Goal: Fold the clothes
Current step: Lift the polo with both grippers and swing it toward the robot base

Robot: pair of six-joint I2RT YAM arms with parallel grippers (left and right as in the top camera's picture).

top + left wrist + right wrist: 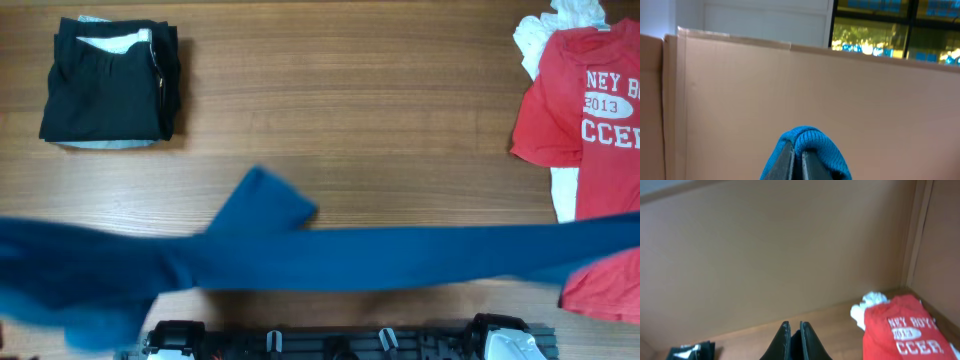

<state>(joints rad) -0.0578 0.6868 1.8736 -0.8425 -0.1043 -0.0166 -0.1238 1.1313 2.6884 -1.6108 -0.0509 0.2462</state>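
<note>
The dark-blue shirt (330, 255) hangs stretched in a long band across the whole overhead view, above the table's front, with one sleeve flap sticking up at the middle. My left gripper (796, 145) is shut on a fold of this blue cloth (820, 150), which bulges over its fingertips. My right gripper (794, 325) is shut too, with only a dark sliver showing between its fingers; the band's right end runs off toward it. Neither gripper shows in the overhead view.
A folded black pile (110, 85) lies at the back left of the wooden table (350, 110). A red T-shirt with white lettering (590, 100) lies over a white piece (540, 30) at the right edge. A cardboard wall (815, 90) stands behind the table. The arm bases (330, 343) sit at the front edge.
</note>
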